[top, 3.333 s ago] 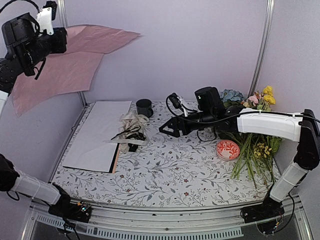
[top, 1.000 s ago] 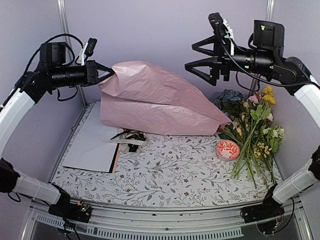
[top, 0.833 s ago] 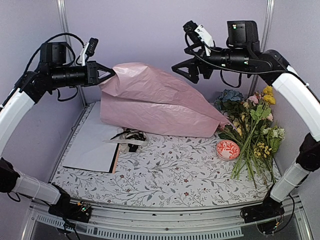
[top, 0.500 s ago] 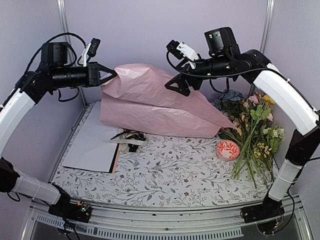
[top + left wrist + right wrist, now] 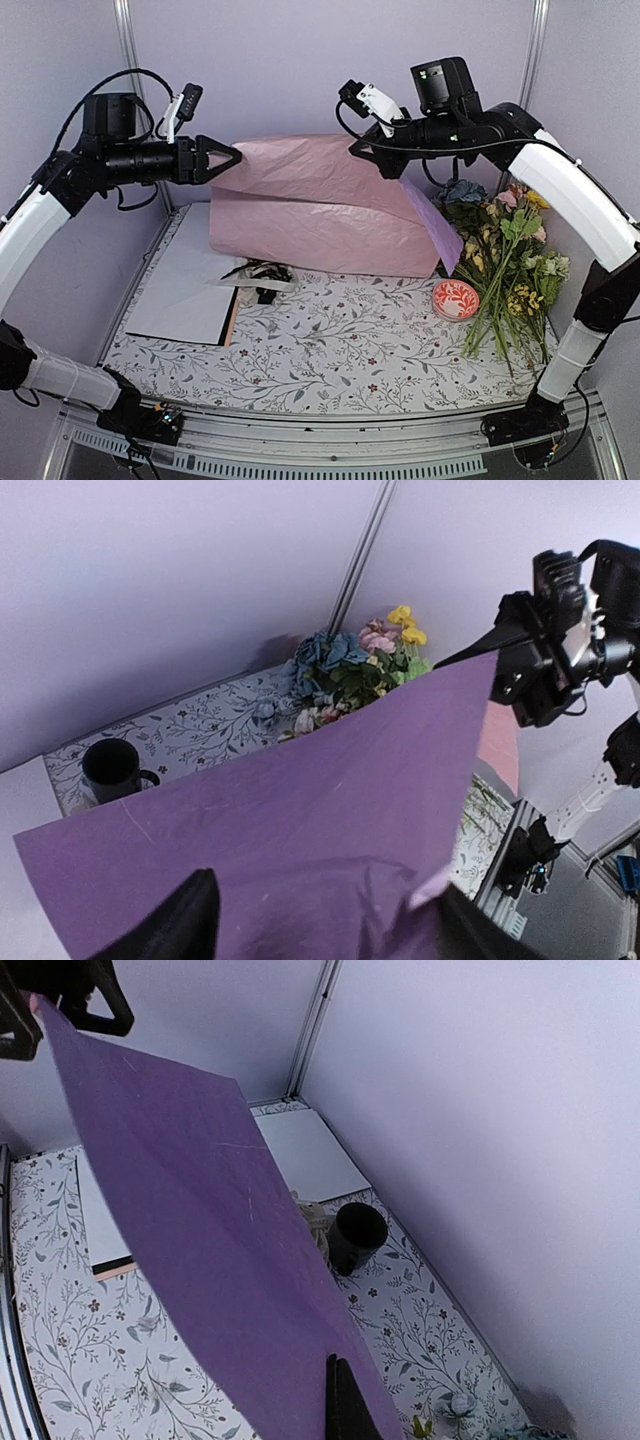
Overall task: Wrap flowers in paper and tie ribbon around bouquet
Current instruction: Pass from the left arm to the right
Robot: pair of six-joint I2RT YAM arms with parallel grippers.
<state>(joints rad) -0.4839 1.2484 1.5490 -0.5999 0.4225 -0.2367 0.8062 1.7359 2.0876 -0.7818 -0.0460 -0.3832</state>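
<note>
From above, the right pincer (image 5: 385, 163) is clamped on a top corner of the paper (image 5: 310, 205), which stretches across to the left pincer (image 5: 228, 158). The flowers (image 5: 500, 215) lie below the right pincer. Left wrist: its fingers (image 5: 187, 925) stand wide, with the paper between them. Right wrist: closed tips pinch the purple sheet's edge.

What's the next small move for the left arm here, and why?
Probably back the left fingers straight off the paper: they stand open around its edge, while the right fingers are shut on the opposite corner, holding it up.
</note>
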